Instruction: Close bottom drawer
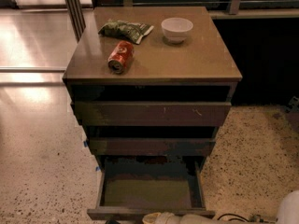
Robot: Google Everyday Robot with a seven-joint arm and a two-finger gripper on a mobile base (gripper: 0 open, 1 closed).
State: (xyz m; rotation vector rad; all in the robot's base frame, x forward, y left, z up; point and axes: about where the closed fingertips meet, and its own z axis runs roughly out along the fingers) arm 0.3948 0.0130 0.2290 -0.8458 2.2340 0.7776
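The bottom drawer (pixel 148 192) is the lowest and narrowest of the cabinet's three. It stands pulled far out, showing its olive-brown floor, with its dark front (pixel 117 213) near the lower edge of the view. The middle drawer (pixel 152 146) and the top drawer (pixel 150 113) are each out a little. My gripper (pixel 156 217) shows only as a pale shape at the very bottom of the view, just in front of the bottom drawer's front and about at its middle. The pale arm (pixel 196 217) runs off to the right from it.
On the cabinet top (pixel 196 59) lie a red can (pixel 120 56) on its side, a green snack bag (pixel 126 30) and a white bowl (pixel 176 29). Speckled floor (pixel 42 171) surrounds the cabinet. A dark wall (pixel 266 59) is at the right. A white robot part (pixel 289 209) fills the lower right corner.
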